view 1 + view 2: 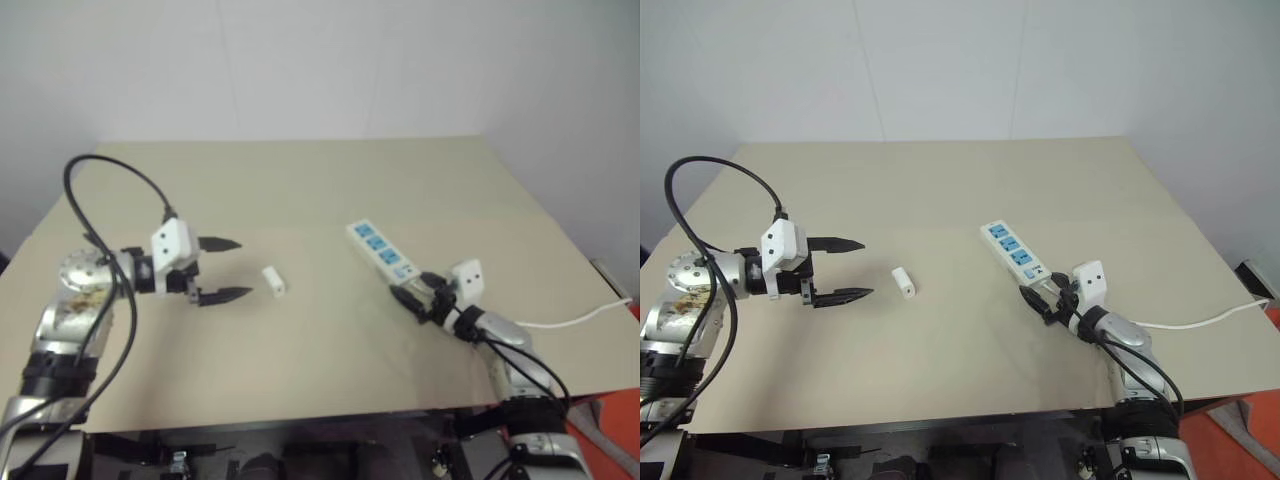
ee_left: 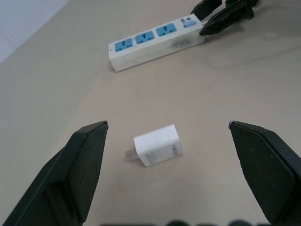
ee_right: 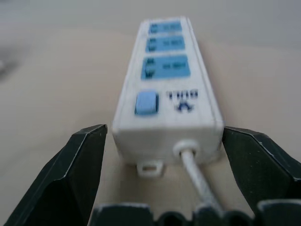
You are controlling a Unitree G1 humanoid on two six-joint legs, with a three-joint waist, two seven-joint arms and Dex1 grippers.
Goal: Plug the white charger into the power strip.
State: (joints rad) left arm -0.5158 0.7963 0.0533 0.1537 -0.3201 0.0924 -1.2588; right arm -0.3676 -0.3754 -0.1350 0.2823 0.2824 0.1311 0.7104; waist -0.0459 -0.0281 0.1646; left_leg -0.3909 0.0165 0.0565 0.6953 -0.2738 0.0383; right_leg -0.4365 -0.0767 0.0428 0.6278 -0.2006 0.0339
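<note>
- Currently we count one white charger [image 1: 274, 281], lying on its side on the beige table [image 1: 300, 190], between our two grippers and apart from both; its long axis runs roughly toward and away from us.
- We count one power strip [image 1: 381, 250] with three blue socket faces, flat on the table, its long axis slanting from far-left to near-right, the cord end toward our right gripper [image 1: 408, 295].
- One thin white cord [image 1: 580, 318] trails off the table's right edge.
- Our left gripper [image 1: 222, 269]: fingers spread wide, holding nothing, pointing at the charger.
- Our right gripper: fingers parted, flanking the strip's cord end; we cannot tell whether they touch it.
- Our left wrist view adds the charger's metal prongs; the right wrist view adds the strip's blue switch [image 3: 145, 103].
</note>
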